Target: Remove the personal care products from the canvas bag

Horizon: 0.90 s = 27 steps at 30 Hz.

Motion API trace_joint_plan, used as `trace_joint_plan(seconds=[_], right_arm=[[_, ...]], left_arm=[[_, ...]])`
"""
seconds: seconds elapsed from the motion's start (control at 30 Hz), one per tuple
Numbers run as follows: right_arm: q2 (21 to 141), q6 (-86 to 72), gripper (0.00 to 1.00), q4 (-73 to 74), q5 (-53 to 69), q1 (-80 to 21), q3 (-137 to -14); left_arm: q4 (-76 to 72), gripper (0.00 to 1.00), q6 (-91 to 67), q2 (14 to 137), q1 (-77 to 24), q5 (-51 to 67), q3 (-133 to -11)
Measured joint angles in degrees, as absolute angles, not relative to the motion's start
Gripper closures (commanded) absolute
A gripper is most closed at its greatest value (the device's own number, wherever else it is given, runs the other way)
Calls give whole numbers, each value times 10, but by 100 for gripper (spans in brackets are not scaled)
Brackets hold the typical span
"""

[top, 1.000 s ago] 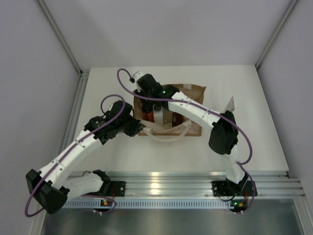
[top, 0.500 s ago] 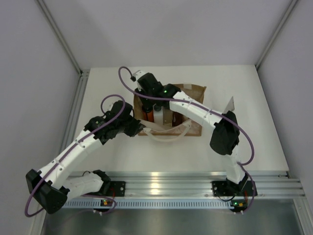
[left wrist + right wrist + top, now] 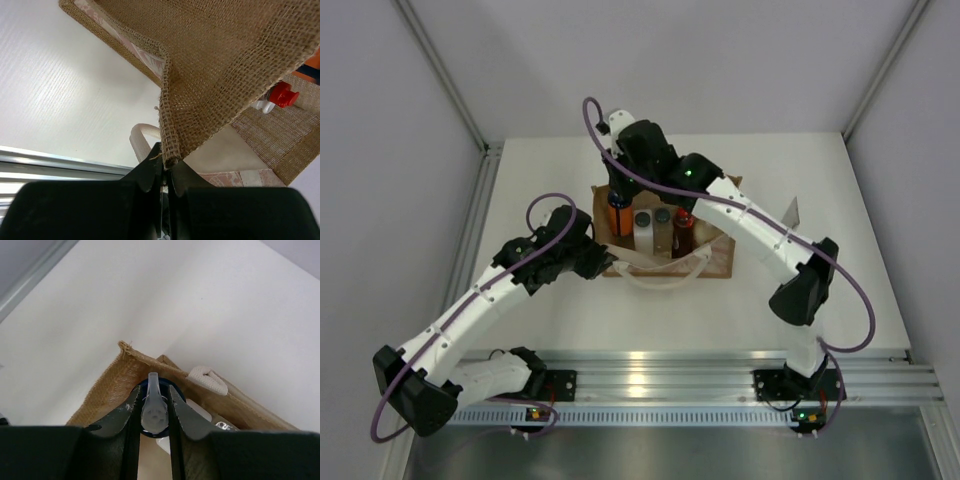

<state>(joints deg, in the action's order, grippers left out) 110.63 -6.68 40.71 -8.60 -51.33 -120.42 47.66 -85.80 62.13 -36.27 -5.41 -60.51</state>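
Note:
The canvas bag (image 3: 708,252) lies open mid-table, with bottles standing inside it. My right gripper (image 3: 618,196) is shut on the clear pump top (image 3: 153,407) of the orange bottle (image 3: 619,218), at the bag's far-left corner. Beside it stand a cream bottle (image 3: 643,230), a grey-capped one (image 3: 663,216) and a red one (image 3: 683,233). My left gripper (image 3: 607,262) is shut on the bag's woven rim (image 3: 172,135) at its near-left corner. A red cap (image 3: 281,94) shows inside the bag in the left wrist view. The white squarish bottle stands next to the orange one.
The bag's cream handles (image 3: 665,272) loop toward the near side. A white tab (image 3: 207,379) sits on the bag's rim. The aluminium rail (image 3: 700,375) runs along the table's near edge, and the enclosure walls stand left and right.
My right gripper has shifted back and up with the orange bottle, and its arm has swung clear, so the bottles in the bag now show. My left gripper has not moved.

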Motion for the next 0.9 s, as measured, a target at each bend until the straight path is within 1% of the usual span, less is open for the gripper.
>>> trace_joint_plan(seconds=[0.17, 0.63, 0.9], right_arm=[[1093, -66, 100, 430, -76, -513, -1267], [1025, -60, 100, 485, -87, -513, -1311], [952, -48, 100, 506, -132, -513, -1333]], left_arm=[[477, 100, -858, 621, -363, -54, -605], [477, 100, -864, 621, -363, -54, -605], [477, 100, -869, 622, -363, -54, -605]])
